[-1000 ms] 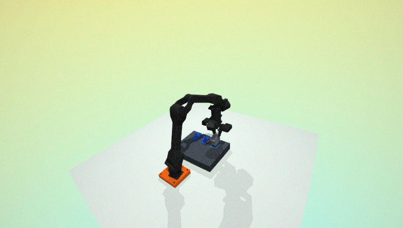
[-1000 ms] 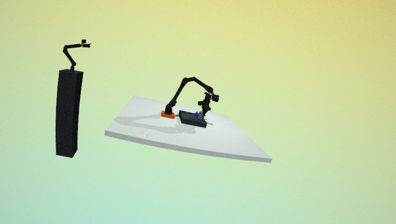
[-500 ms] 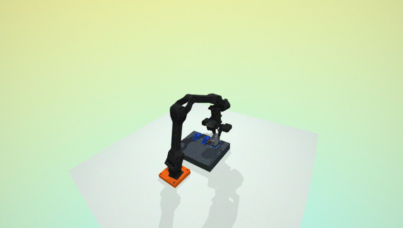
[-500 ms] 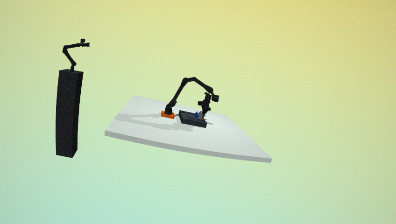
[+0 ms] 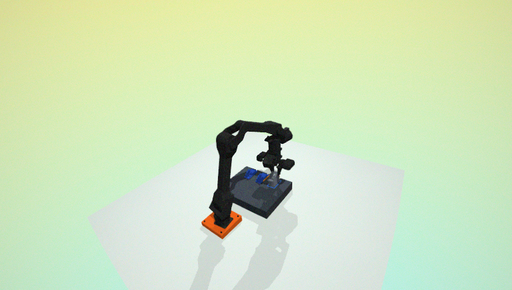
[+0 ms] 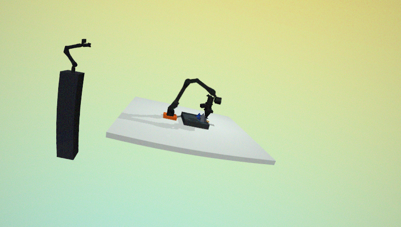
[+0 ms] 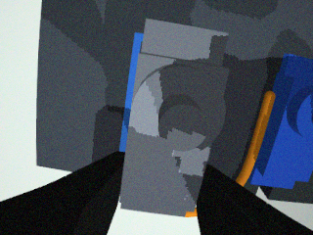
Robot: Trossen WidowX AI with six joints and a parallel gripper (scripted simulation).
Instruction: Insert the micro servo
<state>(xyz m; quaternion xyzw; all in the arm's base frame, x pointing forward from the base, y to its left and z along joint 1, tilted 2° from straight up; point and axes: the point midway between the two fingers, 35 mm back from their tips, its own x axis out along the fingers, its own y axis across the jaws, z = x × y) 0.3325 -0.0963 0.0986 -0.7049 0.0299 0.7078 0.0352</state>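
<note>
Wrist view: fingers [image 5: 275, 170] [image 6: 207, 115] closed around the grey servo [image 5: 273, 179] [image 6: 203, 118] [image 7: 161, 171] over the blue-outlined pocket [image 5: 273, 186] [image 7: 130, 93].

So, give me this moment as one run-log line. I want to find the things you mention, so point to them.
end effector [image 5: 275, 173] [image 6: 206, 117] [image 7: 160, 167]: shut on grey servo [image 5: 273, 179] [image 7: 166, 176] | servo: at blue-marked pocket [image 5: 273, 186] [image 7: 130, 93] | full seating: cannot tell | release: not yet done

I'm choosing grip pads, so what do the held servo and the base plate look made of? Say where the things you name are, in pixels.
The grey servo [image 5: 273, 179] [image 7: 161, 181] looks like matte plastic: flat grey, no glints. The orange base plate [image 5: 222, 235] [image 6: 166, 116] seems painted metal or plastic; its even colour can't settle which.
</note>
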